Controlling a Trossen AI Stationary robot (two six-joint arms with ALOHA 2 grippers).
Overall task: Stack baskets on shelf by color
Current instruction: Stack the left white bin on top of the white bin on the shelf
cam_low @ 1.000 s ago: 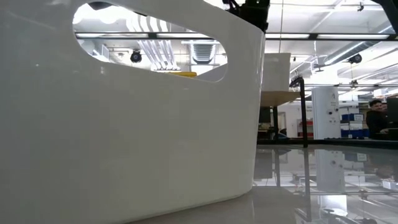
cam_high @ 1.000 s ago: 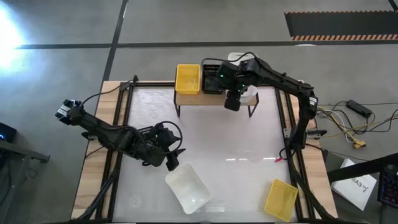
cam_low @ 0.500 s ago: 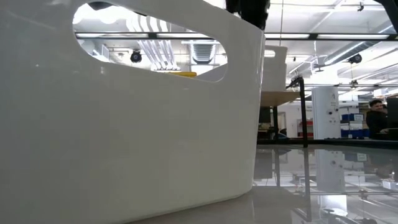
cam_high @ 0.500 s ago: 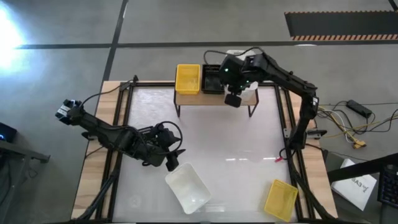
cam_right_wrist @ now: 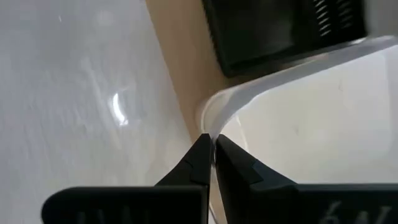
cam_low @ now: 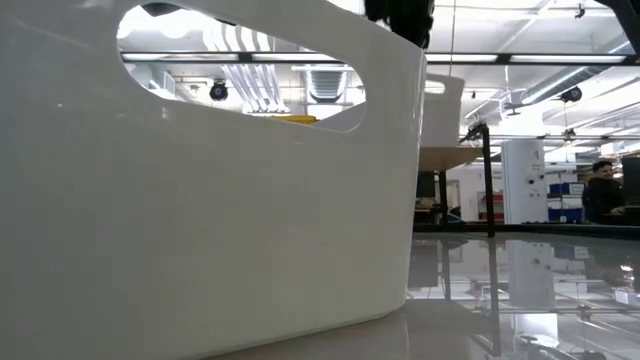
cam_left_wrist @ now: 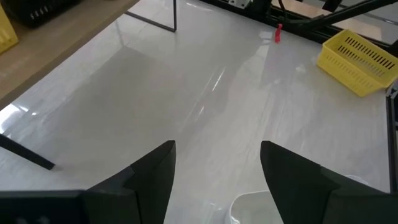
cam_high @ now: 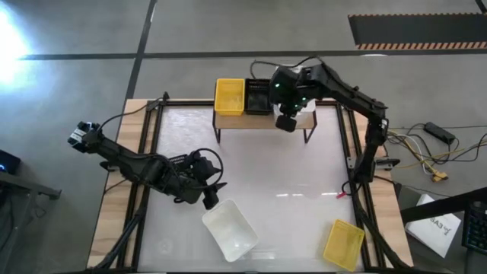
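Bright, even light falls from ceiling strip lamps (cam_low: 300,57), seen at desk height. A blown-out glare patch burns on the grey floor (cam_high: 15,34) overhead. The glossy white desk top (cam_left_wrist: 205,106) carries streaky reflections and soft shadows. The big translucent white plastic basket (cam_low: 200,200) sits blurred against the lens; the right wrist's close-up is soft too.

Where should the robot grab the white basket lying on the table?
Best guess: pinch a thin side wall of the white basket at its rim, coming straight down from above. It sits upright with its open top up, and the left pincer hovers open beside its corner.
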